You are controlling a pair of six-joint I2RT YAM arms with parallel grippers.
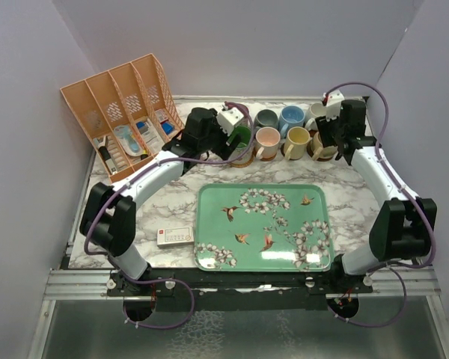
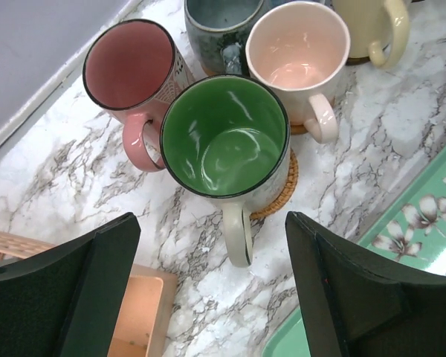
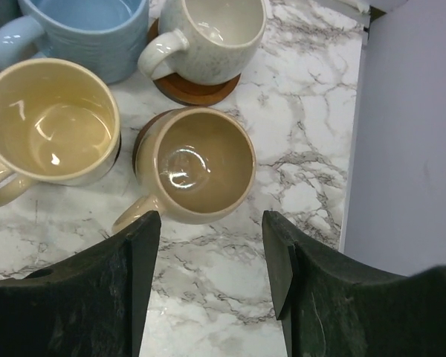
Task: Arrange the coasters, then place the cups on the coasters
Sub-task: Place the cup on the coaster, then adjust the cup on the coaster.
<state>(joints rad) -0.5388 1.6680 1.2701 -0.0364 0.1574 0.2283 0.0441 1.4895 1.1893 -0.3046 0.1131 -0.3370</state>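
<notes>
- Top view: eight cups crowd the far middle of the marble table, in two rows. Back row: darker pink cup (behind the left gripper), grey cup, blue cup, cream cup. Front row: green cup, pale pink cup, yellow cup, tan cup.
- Left gripper hangs over the green cup and right gripper over the tan one. Can't judge either pair of jaws from up here.
- Green flowered tray sits near the front w/ a small white box just left of it. Orange rack is at the far left.
- Left wrist view: left gripper has its jaws spread wide, pinching nothing. Green cup stands upright just past the tips on a woven coaster, handle pointing back between the fingers. A darker pink cup touches it on the left.
- Right wrist view: right gripper also has its jaws apart, nothing clamped. Tan cup is upright just beyond the tips, a dark coaster peeking out under it. Its handle runs toward the left finger; contact unclear.
- Cream cup rests on a brown coaster behind it.
</notes>
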